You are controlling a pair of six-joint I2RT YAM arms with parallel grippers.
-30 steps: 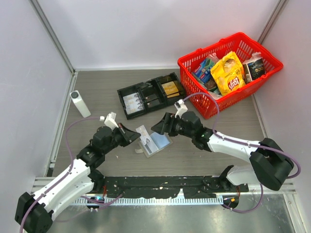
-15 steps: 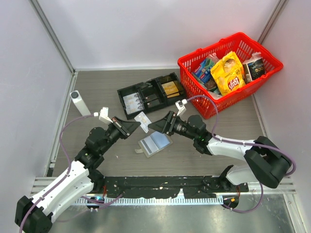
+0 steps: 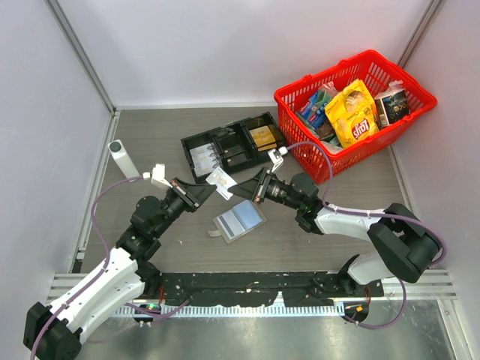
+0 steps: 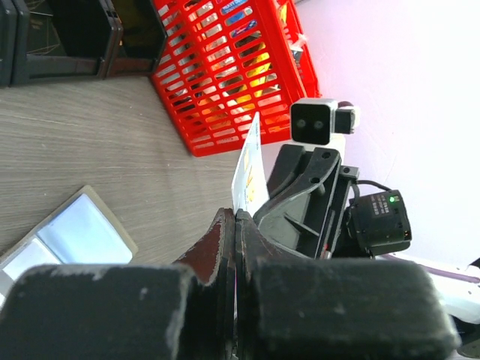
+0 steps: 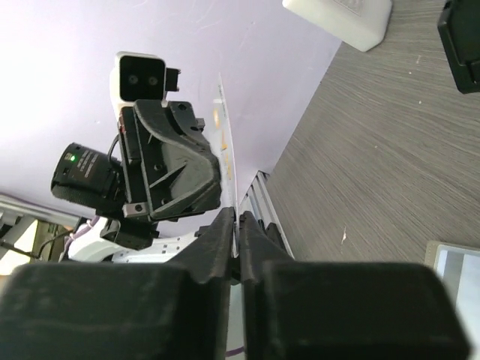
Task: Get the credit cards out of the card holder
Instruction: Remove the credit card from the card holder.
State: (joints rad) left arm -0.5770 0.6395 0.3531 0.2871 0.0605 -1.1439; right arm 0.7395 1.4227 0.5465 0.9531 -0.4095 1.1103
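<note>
A whitish credit card [image 3: 221, 181] is held in the air between the two arms, above the table. My left gripper [image 3: 212, 187] is shut on its left end, and my right gripper [image 3: 235, 192] is shut on its right end. The left wrist view shows the card [image 4: 250, 169] edge-on, rising from my left gripper [image 4: 235, 217]. It is also edge-on in the right wrist view, where the card [image 5: 227, 142] stands in my right gripper [image 5: 237, 217]. The grey card holder [image 3: 238, 219] lies flat on the table below, with a pale blue card showing in it.
A black compartmented tray [image 3: 196, 142] sits behind the grippers. A red basket [image 3: 316, 163] full of snack packs stands at the back right. A white upright block [image 3: 122, 159] stands at the left, near the wall rail.
My left gripper has lifted the card off the holder and carried it back. My right gripper came over to the card with jaws wide, then closed on its other end.
</note>
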